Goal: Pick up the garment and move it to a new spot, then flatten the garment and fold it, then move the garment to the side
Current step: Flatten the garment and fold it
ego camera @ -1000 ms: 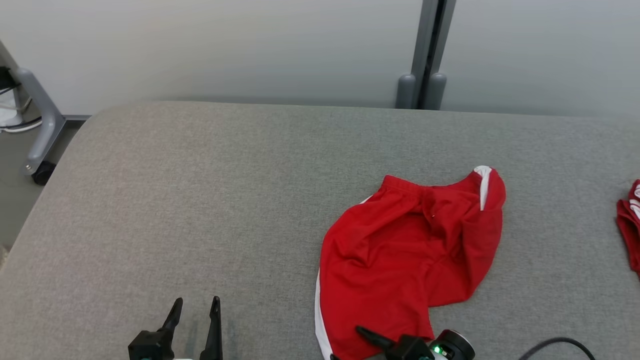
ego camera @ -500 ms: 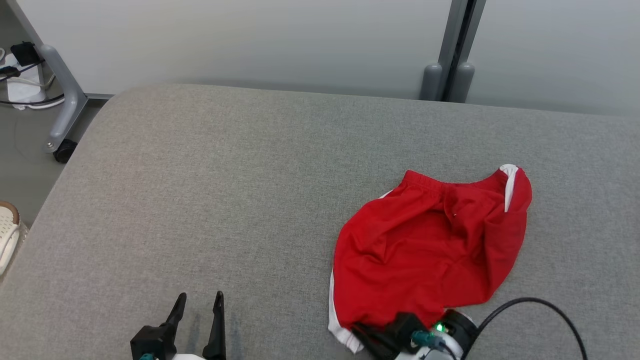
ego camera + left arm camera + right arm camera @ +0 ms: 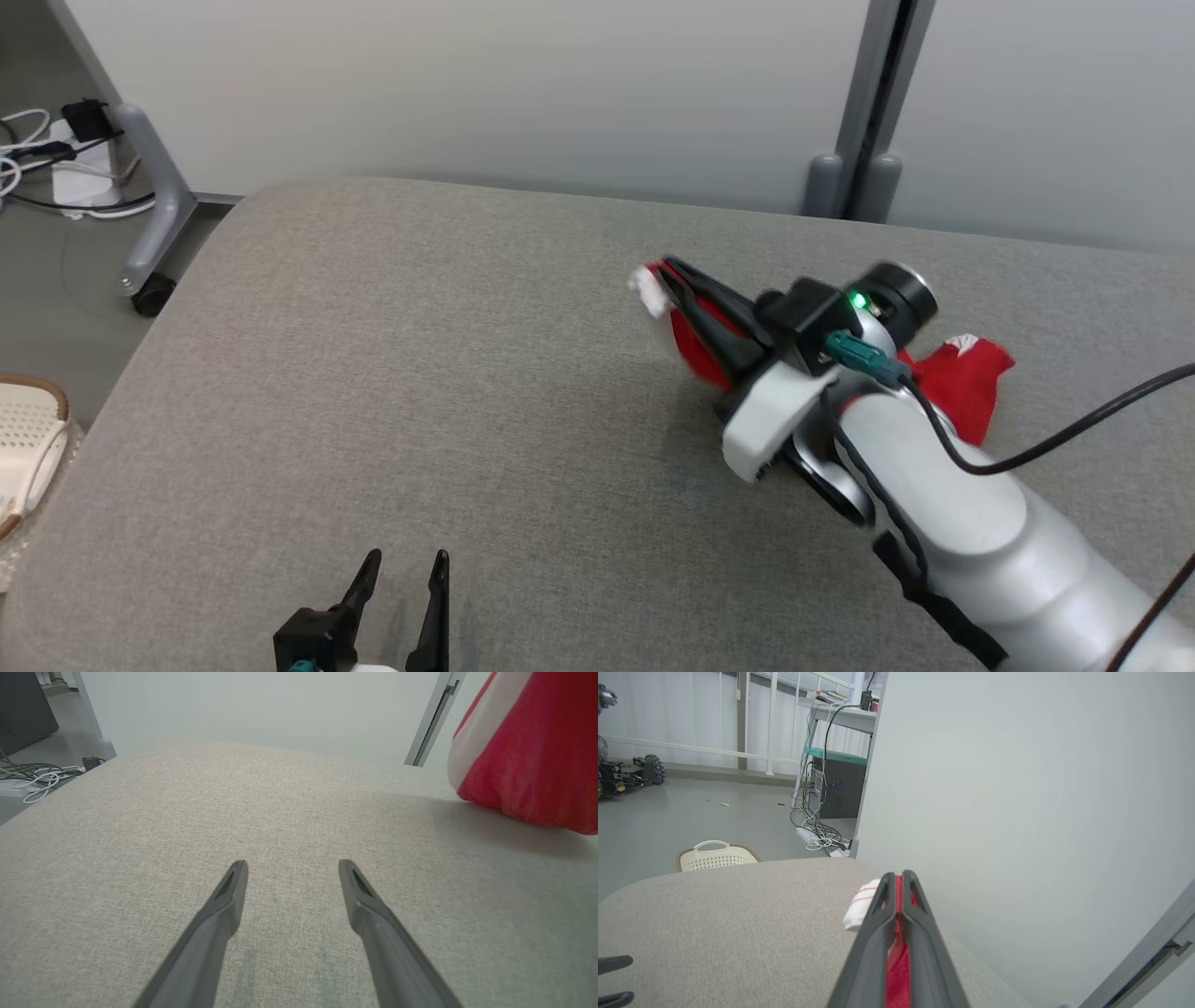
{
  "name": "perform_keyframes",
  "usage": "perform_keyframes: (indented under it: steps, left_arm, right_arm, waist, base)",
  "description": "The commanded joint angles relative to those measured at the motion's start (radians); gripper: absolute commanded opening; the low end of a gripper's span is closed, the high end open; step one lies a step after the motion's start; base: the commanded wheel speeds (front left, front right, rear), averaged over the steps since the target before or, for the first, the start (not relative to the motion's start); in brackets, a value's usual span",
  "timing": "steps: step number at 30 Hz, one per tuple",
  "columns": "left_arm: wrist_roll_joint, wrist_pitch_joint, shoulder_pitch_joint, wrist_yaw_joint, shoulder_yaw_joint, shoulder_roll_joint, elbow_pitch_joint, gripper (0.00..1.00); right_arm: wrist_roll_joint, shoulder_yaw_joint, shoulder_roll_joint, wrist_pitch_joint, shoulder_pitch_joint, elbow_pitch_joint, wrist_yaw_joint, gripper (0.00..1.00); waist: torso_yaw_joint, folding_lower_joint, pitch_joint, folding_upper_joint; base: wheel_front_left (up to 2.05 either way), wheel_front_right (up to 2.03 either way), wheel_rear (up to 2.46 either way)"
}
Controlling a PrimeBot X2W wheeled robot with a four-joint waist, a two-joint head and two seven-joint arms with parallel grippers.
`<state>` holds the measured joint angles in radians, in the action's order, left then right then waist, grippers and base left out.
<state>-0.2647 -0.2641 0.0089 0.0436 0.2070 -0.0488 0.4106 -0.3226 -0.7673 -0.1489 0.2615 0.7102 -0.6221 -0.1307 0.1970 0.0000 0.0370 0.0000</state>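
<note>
The garment is a pair of red shorts with white trim. It hangs lifted above the grey padded table, mostly hidden behind my right arm. My right gripper is shut on its white-edged hem, with red cloth pinched between the fingers. In the left wrist view the garment dangles at the upper right, its bottom close to the table. My left gripper stands open low over the table's near edge, nothing between its fingers.
A grey wall panel with a vertical post stands behind the table. A metal leg on a castor and cables are on the floor to the left. A pale perforated basket sits beside the table's left edge.
My right gripper shut on the garment's hem and rose up and away with it, lifting the shorts off the table. The head camera has also shifted. The left gripper stayed put.
</note>
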Motion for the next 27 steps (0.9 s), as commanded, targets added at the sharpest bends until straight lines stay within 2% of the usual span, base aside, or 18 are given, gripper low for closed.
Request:
perform_keyframes:
  steps: [1, 7, 12, 13, 14, 22, 27]
  left_arm:
    - [-0.008, 0.000, -0.018, -0.005, 0.008, -0.004, 0.005, 1.00]
    - [-0.014, 0.000, 0.008, 0.006, 0.011, -0.004, 0.011, 1.00]
    - [-0.016, 0.000, 0.019, 0.009, -0.003, -0.004, 0.008, 1.00]
    - [-0.014, 0.000, 0.013, 0.007, -0.003, -0.004, 0.005, 1.00]
    - [-0.014, 0.000, 0.013, 0.007, -0.003, -0.004, 0.005, 1.00]
    - [0.007, 0.000, -0.027, 0.003, -0.007, -0.004, -0.009, 1.00]
    - [0.018, 0.000, -0.046, -0.006, -0.015, -0.004, -0.006, 1.00]
  right_arm:
    - [-0.001, -0.012, 0.018, 0.005, 0.067, 0.020, 0.000, 0.00]
    - [-0.061, -0.029, 0.055, 0.005, 0.207, 0.120, 0.000, 0.00]
    - [-0.084, -0.030, 0.007, 0.005, 0.149, 0.139, 0.000, 0.00]
    - [-0.096, -0.035, -0.038, 0.005, 0.099, 0.134, 0.000, 0.00]
    - [-0.096, -0.035, -0.038, 0.005, 0.099, 0.134, 0.000, 0.00]
    - [-0.144, -0.054, -0.254, 0.005, -0.126, 0.133, 0.000, 0.00]
    - [-0.123, -0.047, -0.325, 0.005, -0.188, 0.119, 0.000, 0.00]
  waist:
    - [0.027, 0.0000, -0.006, 0.0000]
    - [0.059, 0.0000, -0.012, 0.0000]
    - [0.033, 0.0000, 0.000, 0.0000]
    - [0.017, 0.0000, 0.009, 0.0000]
    - [0.017, 0.0000, 0.009, 0.0000]
    - [-0.057, 0.0000, 0.048, 0.0000]
    - [-0.094, 0.0000, 0.061, 0.0000]
  base:
    - [0.00, 0.00, 0.00]
    - [0.00, 0.00, 0.00]
    - [0.00, 0.00, 0.00]
    - [0.00, 0.00, 0.00]
    - [0.00, 0.00, 0.00]
    - [0.00, 0.00, 0.00]
    - [0.00, 0.00, 0.00]
